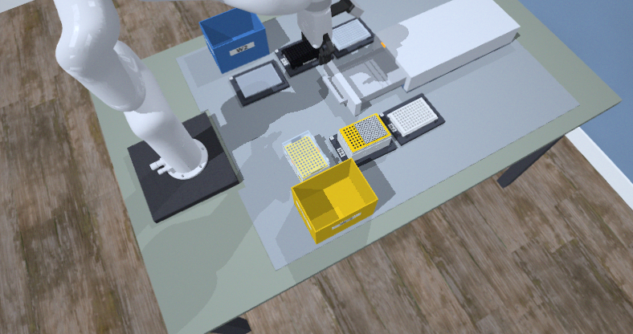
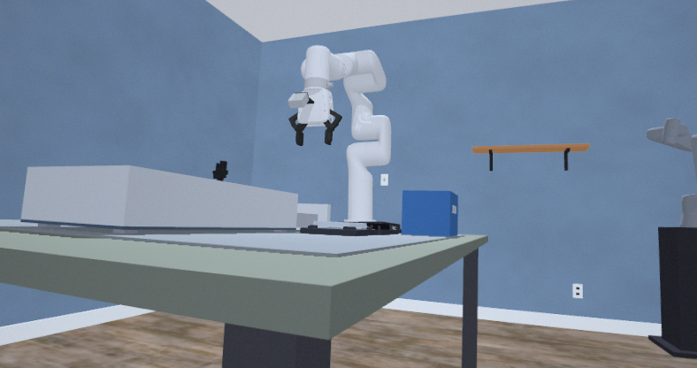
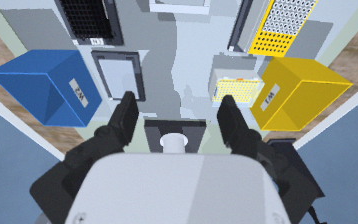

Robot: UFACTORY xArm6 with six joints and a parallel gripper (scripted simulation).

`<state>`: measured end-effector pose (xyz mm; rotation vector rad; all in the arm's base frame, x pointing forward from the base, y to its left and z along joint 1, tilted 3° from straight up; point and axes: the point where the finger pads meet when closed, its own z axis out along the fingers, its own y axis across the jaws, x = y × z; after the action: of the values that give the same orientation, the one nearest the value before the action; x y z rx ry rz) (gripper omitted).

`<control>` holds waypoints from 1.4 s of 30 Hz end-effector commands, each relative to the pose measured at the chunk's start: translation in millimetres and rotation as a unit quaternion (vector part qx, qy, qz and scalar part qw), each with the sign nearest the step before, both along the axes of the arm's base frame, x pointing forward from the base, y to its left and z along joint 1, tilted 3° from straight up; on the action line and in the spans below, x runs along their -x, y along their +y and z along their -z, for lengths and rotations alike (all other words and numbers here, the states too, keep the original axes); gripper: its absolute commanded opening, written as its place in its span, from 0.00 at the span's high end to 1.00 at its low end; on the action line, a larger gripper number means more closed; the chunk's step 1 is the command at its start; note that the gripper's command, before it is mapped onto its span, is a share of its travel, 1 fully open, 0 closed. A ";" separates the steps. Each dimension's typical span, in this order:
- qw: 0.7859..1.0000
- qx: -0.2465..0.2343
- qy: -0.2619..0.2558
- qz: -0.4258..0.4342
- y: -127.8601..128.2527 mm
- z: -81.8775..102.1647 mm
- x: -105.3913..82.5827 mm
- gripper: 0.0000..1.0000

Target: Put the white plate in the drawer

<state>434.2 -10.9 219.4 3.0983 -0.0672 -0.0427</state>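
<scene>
The cooler CD (image 1: 455, 34) is a long white box at the back right. Its drawer (image 1: 367, 81) stands open toward the arm's base, with the bar handle (image 1: 343, 90) in front. The amber lamp (image 1: 382, 44) is lit. I see no plate in the drawer. One white plate with a clear lid (image 1: 351, 34) sits in a nest left of the cooler, and another (image 1: 411, 116) without a lid sits in a nest in front of it. I cannot read the nest labels. My gripper (image 1: 323, 54) (image 2: 311, 134) (image 3: 178, 103) hangs high above the bench, open and empty, fingers pointing down.
A black plate (image 1: 300, 54) sits in a nest by the blue bin (image 1: 234, 39), beside an empty nest. The clear-lidded tip box (image 1: 305, 154), a yellow tip rack (image 1: 365, 132) and the yellow bin (image 1: 334, 198) stand at the front.
</scene>
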 end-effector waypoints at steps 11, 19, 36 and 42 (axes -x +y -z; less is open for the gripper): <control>1.000 -0.001 -0.002 -0.008 -2.4 -0.1 -1.7 0.00; 1.000 -0.001 -0.002 -0.008 -21.9 8.9 -22.7 0.00; 1.000 0.000 -0.002 -0.008 -70.5 31.3 -75.3 0.00; 1.000 0.000 -0.002 -0.008 -90.0 40.2 -96.3 0.00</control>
<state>519.3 -92.2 181.1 3.0997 -0.0421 -0.0417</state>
